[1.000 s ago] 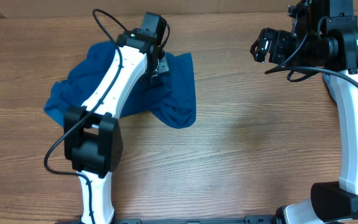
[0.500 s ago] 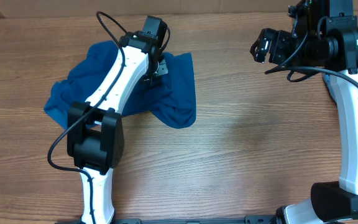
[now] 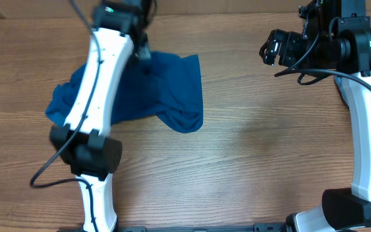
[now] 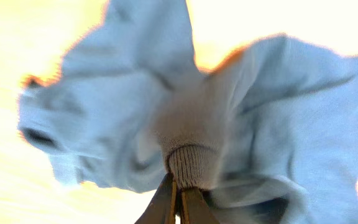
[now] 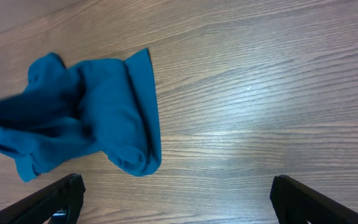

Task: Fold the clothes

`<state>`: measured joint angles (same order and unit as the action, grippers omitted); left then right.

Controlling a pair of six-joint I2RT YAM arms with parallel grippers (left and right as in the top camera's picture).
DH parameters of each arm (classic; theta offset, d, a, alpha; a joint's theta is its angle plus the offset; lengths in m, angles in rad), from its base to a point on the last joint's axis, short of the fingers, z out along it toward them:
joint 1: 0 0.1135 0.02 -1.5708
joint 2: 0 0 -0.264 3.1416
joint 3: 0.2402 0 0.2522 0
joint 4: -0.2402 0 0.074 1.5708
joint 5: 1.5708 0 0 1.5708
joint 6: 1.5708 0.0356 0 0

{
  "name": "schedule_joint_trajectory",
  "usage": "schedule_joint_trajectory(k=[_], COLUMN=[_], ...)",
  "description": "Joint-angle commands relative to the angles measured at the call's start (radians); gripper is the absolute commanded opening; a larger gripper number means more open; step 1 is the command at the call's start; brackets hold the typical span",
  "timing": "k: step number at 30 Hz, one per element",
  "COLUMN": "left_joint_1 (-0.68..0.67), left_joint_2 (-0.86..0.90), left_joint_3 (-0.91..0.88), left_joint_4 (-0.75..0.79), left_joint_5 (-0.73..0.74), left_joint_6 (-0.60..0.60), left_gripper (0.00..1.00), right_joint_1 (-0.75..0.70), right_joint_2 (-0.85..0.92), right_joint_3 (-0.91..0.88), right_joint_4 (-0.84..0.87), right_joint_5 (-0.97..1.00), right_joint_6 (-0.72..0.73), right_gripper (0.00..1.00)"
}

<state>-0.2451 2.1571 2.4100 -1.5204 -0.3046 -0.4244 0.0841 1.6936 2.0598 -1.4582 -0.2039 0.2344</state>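
The left hand (image 4: 179,188) has swung up and away from where it sat low over the cloth half a second ago, clamped on a ribbed cuff (image 4: 191,165) of the blue shirt (image 3: 172,90). The shirt lies bunched at the left of the surface (image 3: 256,161), so I'd say spreading has barely begun. The right hand (image 3: 270,46) hasn't moved, fingers wide apart.

The left arm (image 3: 100,71) hides much of the shirt (image 3: 176,90) overhead, and glare blurs what seems its cuff (image 4: 191,165).
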Motion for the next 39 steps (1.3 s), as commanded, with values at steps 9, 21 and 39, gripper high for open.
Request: schedule_joint_trajectory(k=[9,21,39], left_joint_1=[0.088,0.129,0.129], left_joint_2=[-0.225,-0.309,-0.606], left_joint_3=[0.376,0.376,0.377], left_joint_4=[-0.125,-0.118,-0.036], left_joint_5=[-0.045,-0.071,-0.097], left_joint_6=[0.047,0.082,0.028], left_gripper=[0.04,0.04,0.04], right_joint_1=[0.000,0.048,0.381], right_joint_2=[0.020,0.033,0.036], right_joint_3=[-0.068,-0.387,-0.620], right_joint_4=[0.007,0.219,0.693], right_joint_5=[0.001,-0.299,-0.291], right_joint_6=[-0.007,-0.156,-0.153], right_gripper=[1.00,1.00,1.00])
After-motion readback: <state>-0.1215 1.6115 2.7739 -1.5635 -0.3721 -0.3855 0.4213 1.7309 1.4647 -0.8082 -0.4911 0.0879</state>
